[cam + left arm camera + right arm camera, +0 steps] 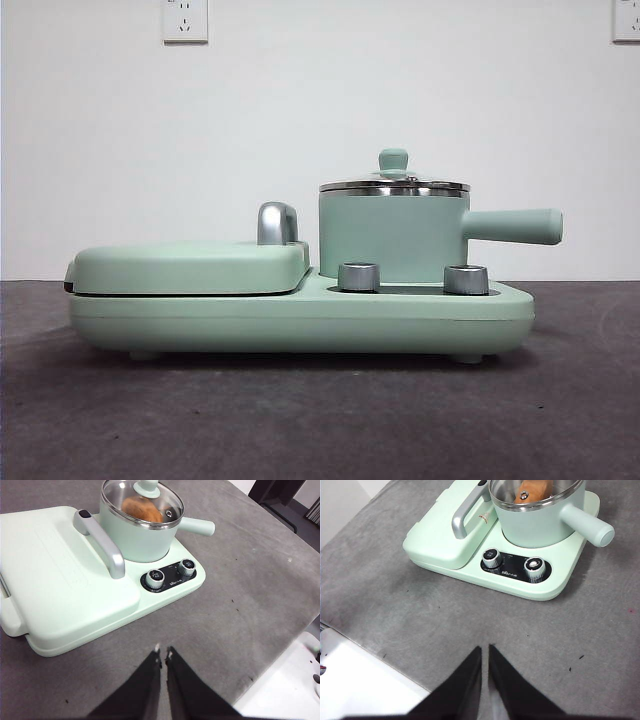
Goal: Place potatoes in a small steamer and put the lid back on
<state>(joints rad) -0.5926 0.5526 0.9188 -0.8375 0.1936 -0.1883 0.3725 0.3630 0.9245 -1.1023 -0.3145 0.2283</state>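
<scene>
The small steamer is a mint-green pot with a long side handle. It stands on the right part of the cooker base. The glass lid with its mint-green knob sits on the pot. Through the lid, the orange-brown potato lies inside the pot; it also shows in the right wrist view. My left gripper is shut and empty above the grey table, well clear of the cooker. My right gripper is shut and empty, also back from the cooker. Neither arm shows in the front view.
The flat griddle cover with a chrome handle takes the left part of the base. Two steel knobs sit on the base's front. The grey table ends near a white surface.
</scene>
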